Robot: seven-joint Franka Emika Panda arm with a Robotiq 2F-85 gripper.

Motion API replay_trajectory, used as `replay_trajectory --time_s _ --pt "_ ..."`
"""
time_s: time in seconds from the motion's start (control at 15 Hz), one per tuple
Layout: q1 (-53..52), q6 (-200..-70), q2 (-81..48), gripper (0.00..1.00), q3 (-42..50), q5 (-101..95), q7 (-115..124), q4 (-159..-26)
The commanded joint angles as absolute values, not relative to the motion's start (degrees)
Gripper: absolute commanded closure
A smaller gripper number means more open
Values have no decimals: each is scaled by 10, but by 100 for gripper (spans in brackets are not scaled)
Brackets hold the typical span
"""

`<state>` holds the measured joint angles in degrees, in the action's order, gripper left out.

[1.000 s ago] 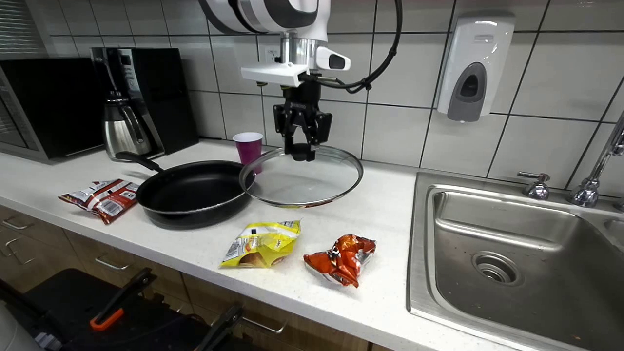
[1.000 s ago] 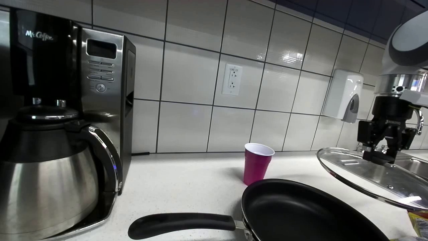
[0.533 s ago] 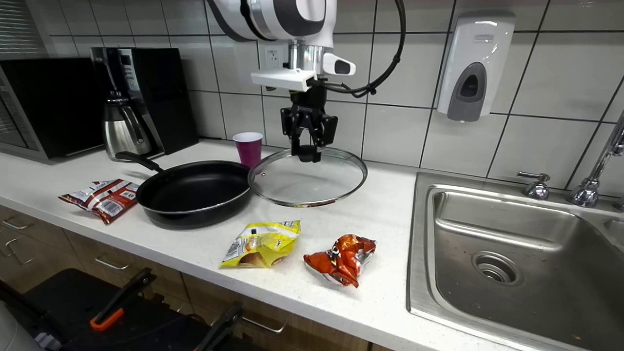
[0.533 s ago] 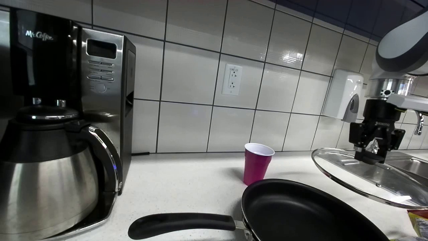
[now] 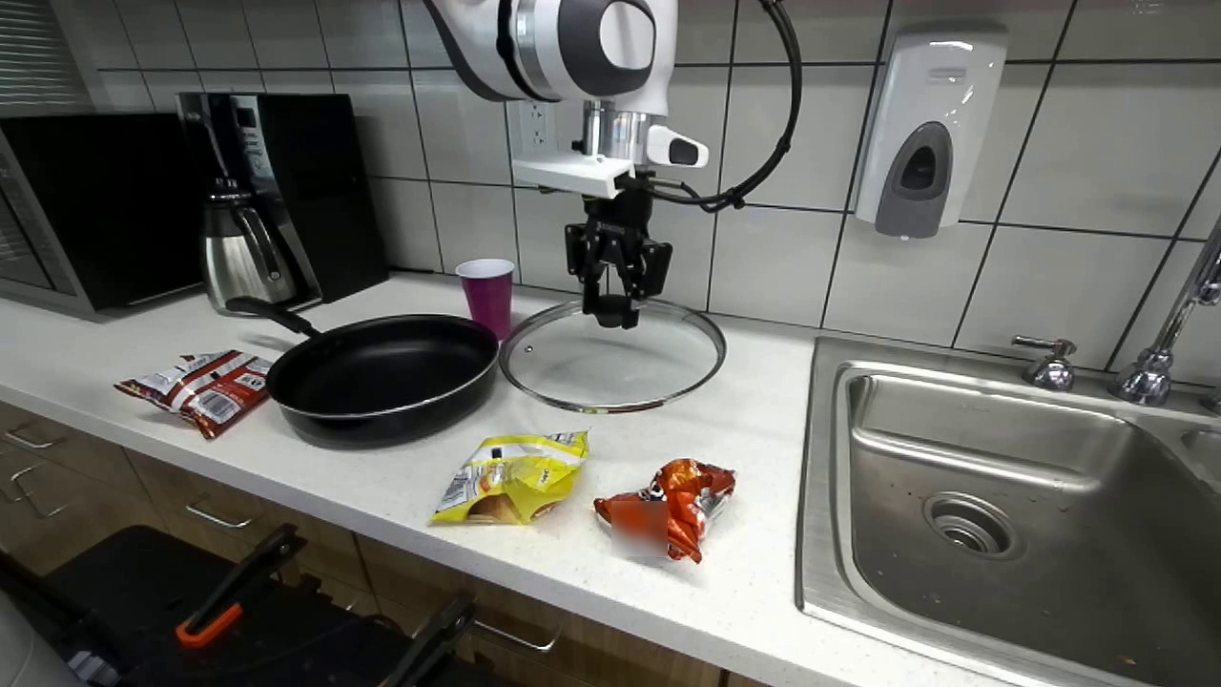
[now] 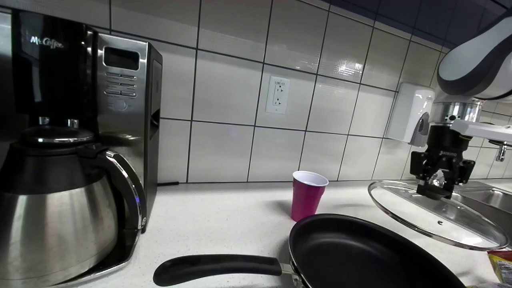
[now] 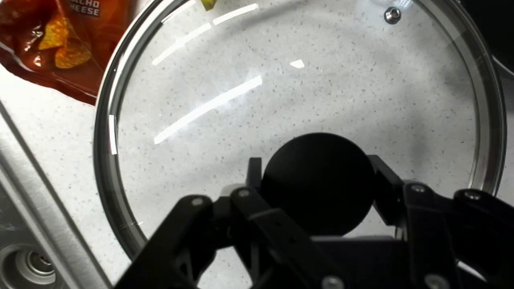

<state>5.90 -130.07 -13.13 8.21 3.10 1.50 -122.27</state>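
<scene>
Gripper (image 7: 318,176) clasping the round black knob (image 7: 321,196) of a clear glass lid (image 5: 615,372) over a white surface (image 5: 754,429), between a black frying pan (image 5: 382,363) and a steel sink (image 5: 822,496); a yellow snack bag (image 5: 520,477) and an orange snack bag (image 5: 684,501) lie nearby.

White glare on the glass lid (image 7: 297,108), soft shadows, blurry patch across orange bag (image 5: 689,504).

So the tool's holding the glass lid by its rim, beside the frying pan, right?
Not by the rim: the wrist view shows the tool holding the glass lid by its black knob. The lid is beside the frying pan.
</scene>
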Motion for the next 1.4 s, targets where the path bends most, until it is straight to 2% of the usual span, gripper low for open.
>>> replay_trajectory --time_s 0.0,1.33 --pt "71 -1294 -149 61 78 42 18 -1187" --pt "86 -1354 -232 61 74 78 20 -1147"
